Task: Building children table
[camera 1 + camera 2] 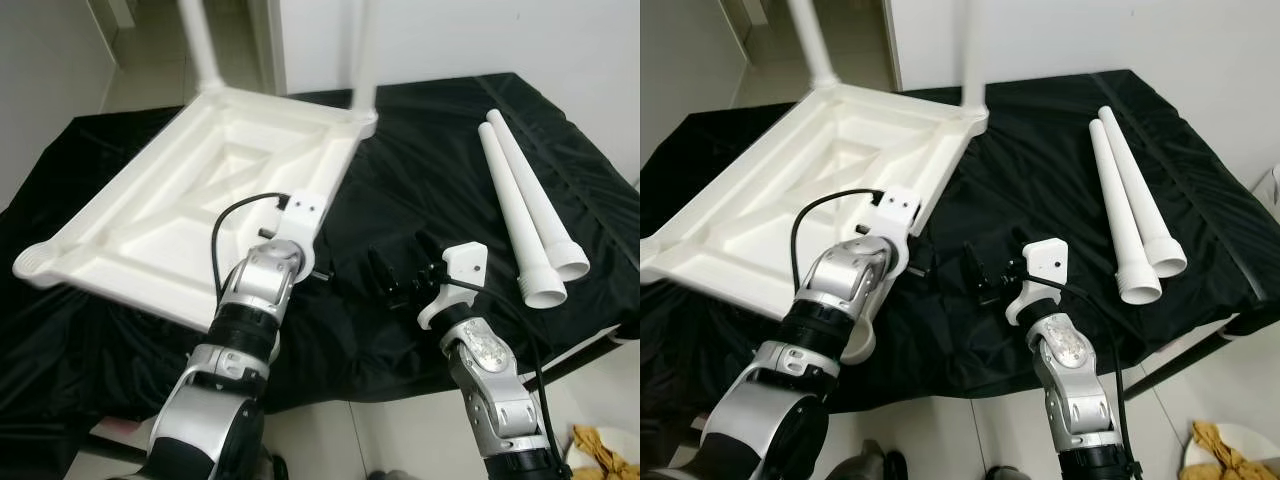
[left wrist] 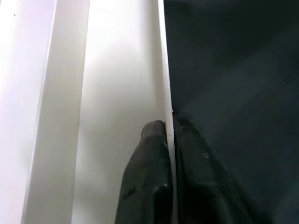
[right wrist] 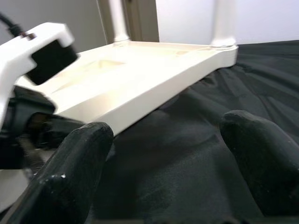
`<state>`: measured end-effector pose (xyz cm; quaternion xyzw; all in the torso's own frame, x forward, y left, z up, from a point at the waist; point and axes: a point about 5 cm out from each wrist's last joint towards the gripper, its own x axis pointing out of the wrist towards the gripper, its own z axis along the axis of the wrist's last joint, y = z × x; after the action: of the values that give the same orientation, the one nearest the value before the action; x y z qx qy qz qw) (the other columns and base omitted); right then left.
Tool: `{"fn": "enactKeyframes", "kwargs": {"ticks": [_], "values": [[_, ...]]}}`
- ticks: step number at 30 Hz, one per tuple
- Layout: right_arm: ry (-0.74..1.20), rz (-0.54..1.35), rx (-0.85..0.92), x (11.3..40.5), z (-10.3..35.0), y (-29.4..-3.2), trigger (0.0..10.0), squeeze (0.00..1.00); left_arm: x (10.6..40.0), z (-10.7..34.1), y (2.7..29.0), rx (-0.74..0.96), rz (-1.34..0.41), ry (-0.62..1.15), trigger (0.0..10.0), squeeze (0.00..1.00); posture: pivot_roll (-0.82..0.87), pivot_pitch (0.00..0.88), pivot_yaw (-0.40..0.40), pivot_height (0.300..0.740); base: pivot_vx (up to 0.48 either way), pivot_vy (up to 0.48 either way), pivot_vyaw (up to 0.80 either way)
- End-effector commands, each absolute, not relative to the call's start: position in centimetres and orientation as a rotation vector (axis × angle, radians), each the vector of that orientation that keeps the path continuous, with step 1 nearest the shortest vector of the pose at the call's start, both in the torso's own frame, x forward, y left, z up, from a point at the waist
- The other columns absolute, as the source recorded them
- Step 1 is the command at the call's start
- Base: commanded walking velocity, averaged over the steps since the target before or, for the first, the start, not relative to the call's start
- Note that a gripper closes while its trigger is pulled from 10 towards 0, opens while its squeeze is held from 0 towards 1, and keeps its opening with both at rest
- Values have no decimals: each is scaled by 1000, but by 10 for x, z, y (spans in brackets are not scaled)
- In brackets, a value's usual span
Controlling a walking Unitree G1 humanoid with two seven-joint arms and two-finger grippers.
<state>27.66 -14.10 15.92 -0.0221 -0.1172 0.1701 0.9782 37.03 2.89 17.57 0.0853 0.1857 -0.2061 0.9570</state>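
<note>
Upturned tabletop (image 1: 790,180) — two loose legs (image 1: 1130,205) beside

White plastic tabletop (image 1: 190,200) and white legs (image 1: 525,205) on plain black cloth (image 1: 420,170); black-fingered left hand (image 2: 170,177)

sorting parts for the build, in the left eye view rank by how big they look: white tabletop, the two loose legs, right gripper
1. white tabletop, upside down, by far the largest.
2. the two loose legs, lying side by side on the black cloth; they look alike, so no ranking between them.
3. right gripper, smallest, open.
</note>
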Motion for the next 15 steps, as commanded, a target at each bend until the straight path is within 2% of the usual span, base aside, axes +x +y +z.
{"fn": "enactKeyframes", "kwargs": {"ticks": [1, 5, 6, 9, 10, 15], "values": [[-244, 348, -42, 275, 160, -138, 10000, 0, 374, 208, 9, 149, -407, 217, 10000, 1000, -136, 92, 100, 740, 0, 0, 0], [-241, 343, -41, 273, 159, -138, 10000, 0, 379, 212, 7, 149, -393, 216, 10000, 1000, -141, 96, 103, 740, 0, 0, 0], [-240, 342, -41, 273, 159, -138, 10000, 0, 380, 215, 7, 156, -389, 212, 10000, 573, -141, 98, 104, 740, 0, 0, 0], [-240, 340, -41, 272, 159, -139, 10000, 0, 382, 217, 7, 162, -387, 208, 10000, 573, -142, 98, 104, 740, 0, 0, 0], [-240, 340, -42, 272, 159, -139, 10000, 0, 383, 222, 6, 164, -396, 192, 10000, 0, -142, 99, 105, 740, 0, 0, 0], [-238, 336, -40, 272, 159, -139, 10000, 0, 386, 239, 9, 167, -424, 126, 10000, 0, -140, 99, 105, 740, 0, 0, 0]]}}
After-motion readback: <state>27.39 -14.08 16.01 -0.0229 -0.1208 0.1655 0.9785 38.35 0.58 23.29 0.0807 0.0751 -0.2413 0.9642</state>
